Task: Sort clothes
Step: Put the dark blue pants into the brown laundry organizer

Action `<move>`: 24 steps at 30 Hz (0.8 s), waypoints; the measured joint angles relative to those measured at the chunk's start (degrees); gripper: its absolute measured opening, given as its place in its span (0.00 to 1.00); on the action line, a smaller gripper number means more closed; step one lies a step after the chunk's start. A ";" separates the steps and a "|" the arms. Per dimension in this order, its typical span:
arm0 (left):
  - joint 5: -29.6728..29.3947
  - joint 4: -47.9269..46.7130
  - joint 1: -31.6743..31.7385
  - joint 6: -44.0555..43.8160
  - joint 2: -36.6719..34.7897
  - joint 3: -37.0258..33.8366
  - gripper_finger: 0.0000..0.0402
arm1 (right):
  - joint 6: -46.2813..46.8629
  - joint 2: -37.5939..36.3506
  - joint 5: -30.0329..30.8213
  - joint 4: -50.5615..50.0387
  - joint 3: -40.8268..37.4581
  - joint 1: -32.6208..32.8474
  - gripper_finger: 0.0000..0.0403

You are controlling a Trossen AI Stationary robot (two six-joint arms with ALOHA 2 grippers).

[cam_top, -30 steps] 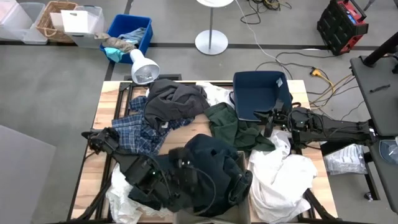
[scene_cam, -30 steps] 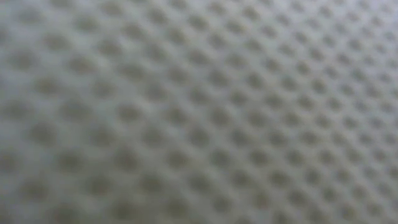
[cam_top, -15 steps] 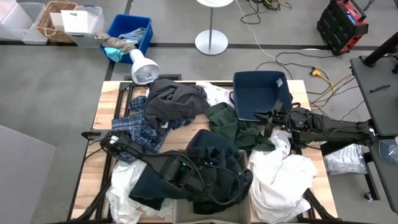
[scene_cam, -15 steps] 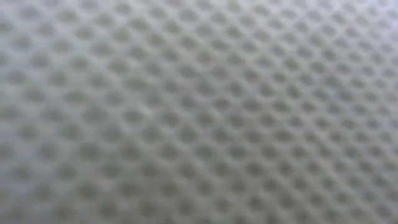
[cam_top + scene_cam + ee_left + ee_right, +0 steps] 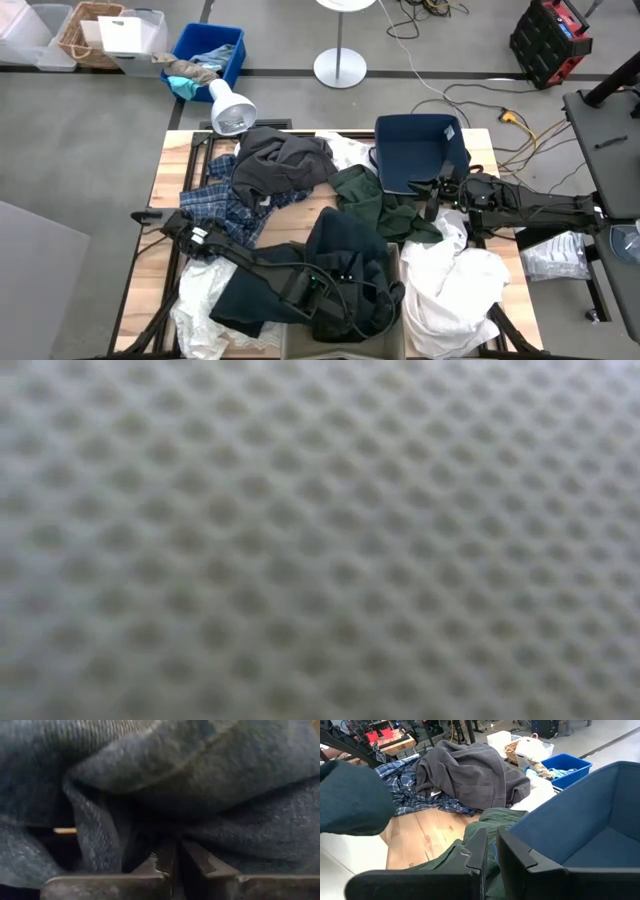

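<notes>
Black garment [image 5: 345, 262] sits bunched right against the left hand [image 5: 340, 312], whose fingers are pinched shut in its folds; right hand [image 5: 432, 192] idles closed by the bin.

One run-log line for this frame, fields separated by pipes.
left gripper: shut on black garment | right gripper: shut, over dark green garment beside blue bin | low view: blocked by fabric

A wooden worktop [image 5: 170, 160] stands on grey floor [image 5: 90, 140]. Behind it are a blue bin [image 5: 215, 45], a wicker basket [image 5: 85, 25], clear tubs [image 5: 35, 40], a white lamp [image 5: 231, 110] and a round stand base [image 5: 340, 68]. Cables [image 5: 470, 95] trail toward a red-black case [image 5: 550, 40].
</notes>
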 joint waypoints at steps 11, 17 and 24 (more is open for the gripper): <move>2.17 -3.64 -0.04 -5.10 1.91 0.44 0.00 | -0.04 0.01 -0.02 0.01 0.00 0.00 0.08; 4.11 -2.77 -1.09 -9.74 -0.80 0.42 0.04 | -0.04 0.02 -0.02 0.03 0.00 0.00 0.08; 5.56 -3.90 -1.57 -9.85 -3.36 0.45 0.27 | 0.02 0.00 -0.02 0.03 0.00 0.00 0.08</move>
